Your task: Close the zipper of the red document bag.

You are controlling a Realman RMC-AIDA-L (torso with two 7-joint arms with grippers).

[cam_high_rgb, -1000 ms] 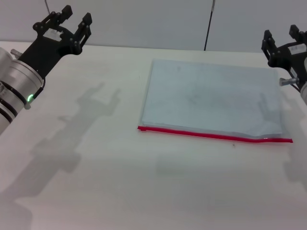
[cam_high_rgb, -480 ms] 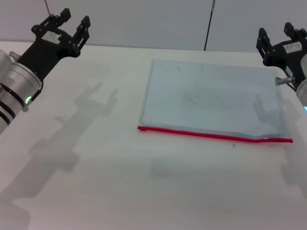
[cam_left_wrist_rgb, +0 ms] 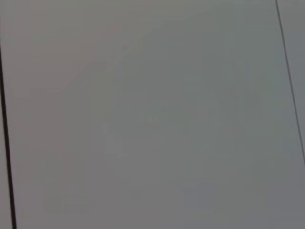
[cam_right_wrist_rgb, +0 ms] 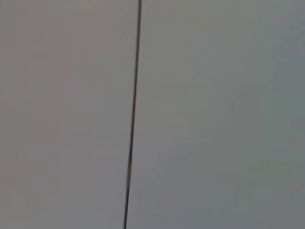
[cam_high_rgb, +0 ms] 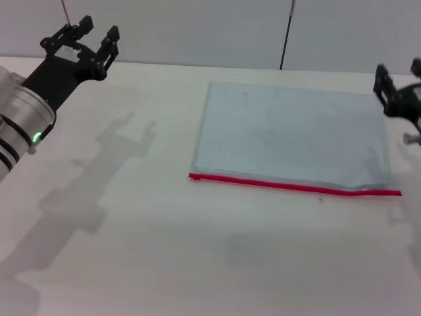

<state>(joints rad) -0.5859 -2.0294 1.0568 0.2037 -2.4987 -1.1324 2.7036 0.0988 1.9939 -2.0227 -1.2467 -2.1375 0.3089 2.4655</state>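
The red document bag (cam_high_rgb: 289, 135) lies flat on the white table (cam_high_rgb: 131, 250), right of centre in the head view, a pale blue-grey translucent pouch. Its zipper (cam_high_rgb: 289, 185) runs as a thin red strip along the near long edge, and near its right end the plastic bulges up slightly. My left gripper (cam_high_rgb: 82, 41) hovers open at the far left, well away from the bag. My right gripper (cam_high_rgb: 400, 79) is at the right edge, open, just beyond the bag's far right corner. Both wrist views show only grey wall.
A grey panelled wall (cam_high_rgb: 197, 29) with a dark vertical seam (cam_high_rgb: 287, 33) stands behind the table. The left arm casts a shadow on the bare tabletop left of the bag.
My right gripper has moved right and lower, partly out of the picture. My left gripper has drifted slightly down and left. The bag has not moved.
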